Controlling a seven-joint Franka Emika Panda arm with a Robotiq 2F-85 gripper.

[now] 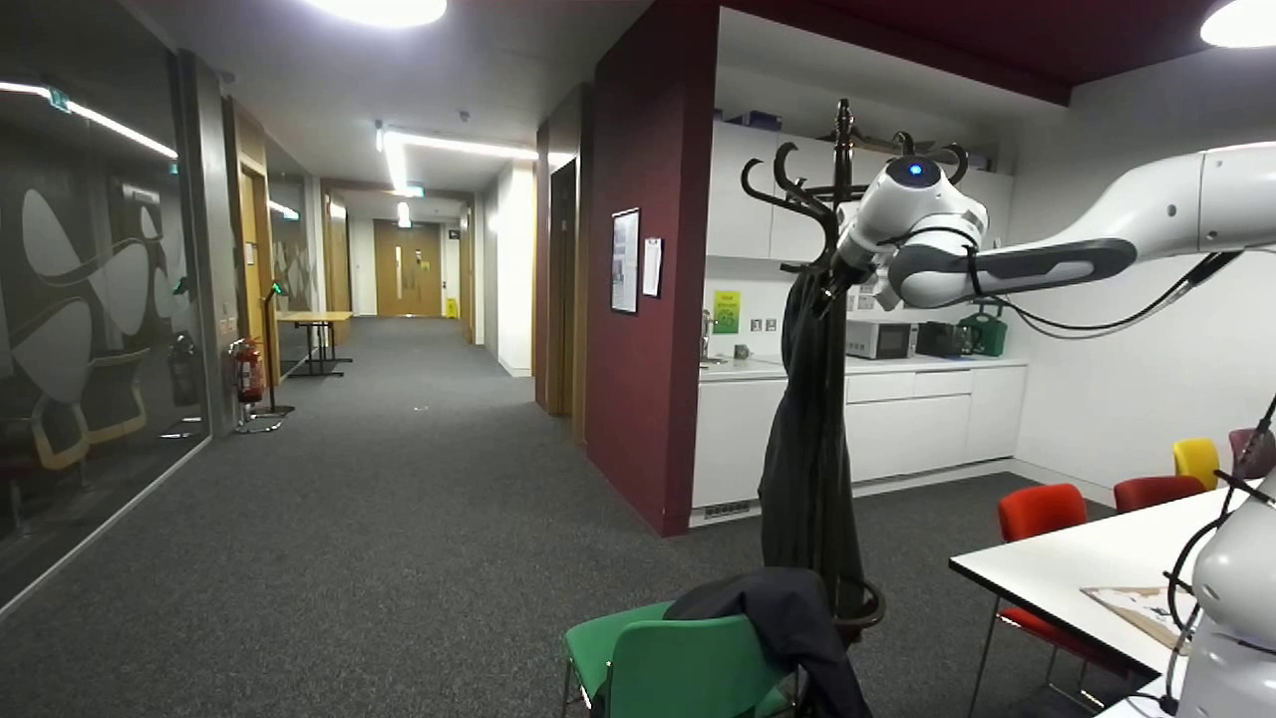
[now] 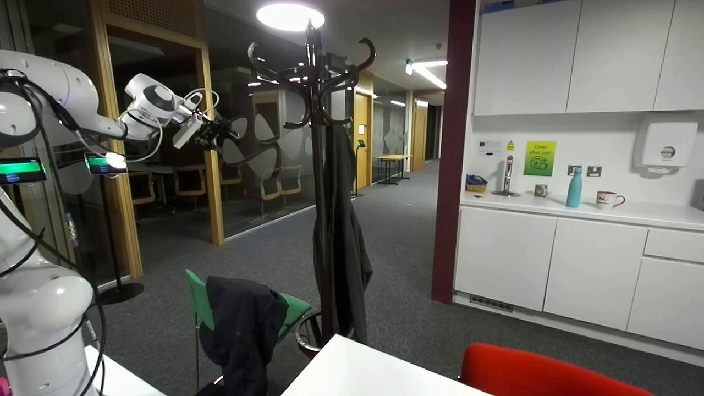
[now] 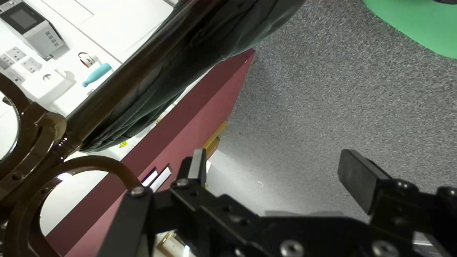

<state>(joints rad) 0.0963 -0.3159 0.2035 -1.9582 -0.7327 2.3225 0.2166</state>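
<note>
My gripper is open with nothing between its fingers. It also shows in both exterior views, raised near the top of a dark brown coat stand. The stand's pole and curved hooks lie to the left of the fingers in the wrist view. In an exterior view a gap shows between the gripper and the hooks. A dark coat hangs on the stand; it also shows in the wrist view. A dark jacket is draped over a green chair below.
A white table and red chairs stand near the arm's base. A maroon wall and a white kitchen counter with a teal bottle and a mug are behind the stand. Glass walls line the corridor.
</note>
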